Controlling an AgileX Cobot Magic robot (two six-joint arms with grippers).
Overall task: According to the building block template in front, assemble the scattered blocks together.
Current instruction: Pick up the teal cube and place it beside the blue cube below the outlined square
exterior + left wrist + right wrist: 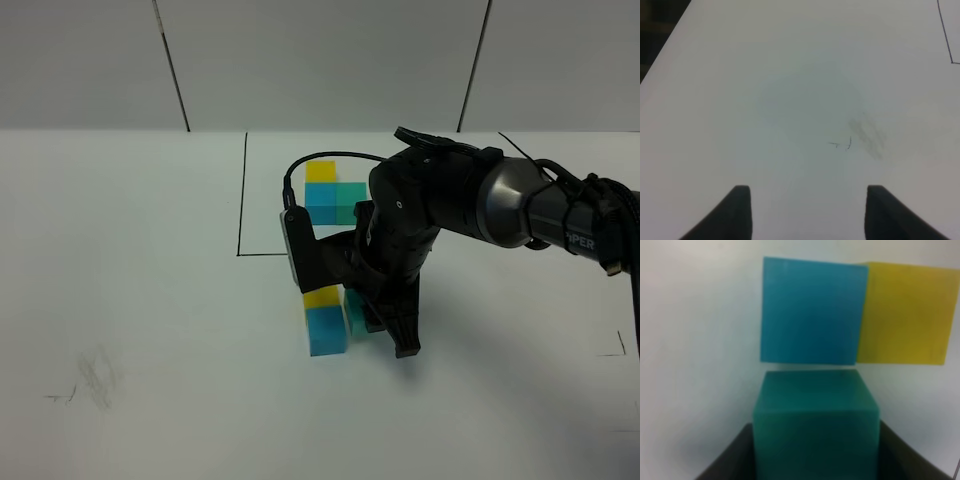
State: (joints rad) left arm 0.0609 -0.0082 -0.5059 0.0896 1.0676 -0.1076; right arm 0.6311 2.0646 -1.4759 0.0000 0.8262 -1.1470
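Observation:
The template sits at the back inside a thin black drawn frame: yellow cube, blue cube, teal-green cube. In front of it, a loose yellow cube and a loose blue cube lie side by side and touching; the right wrist view shows them as blue and yellow. My right gripper is shut on the loose teal-green cube, which sits right beside the blue one with a thin gap and is partly hidden in the high view. My left gripper is open and empty over bare table.
A grey smudge with pencil marks lies on the white table at the front left; it also shows in the left wrist view. A small black corner mark is at the right. The table's edge shows in the left wrist view.

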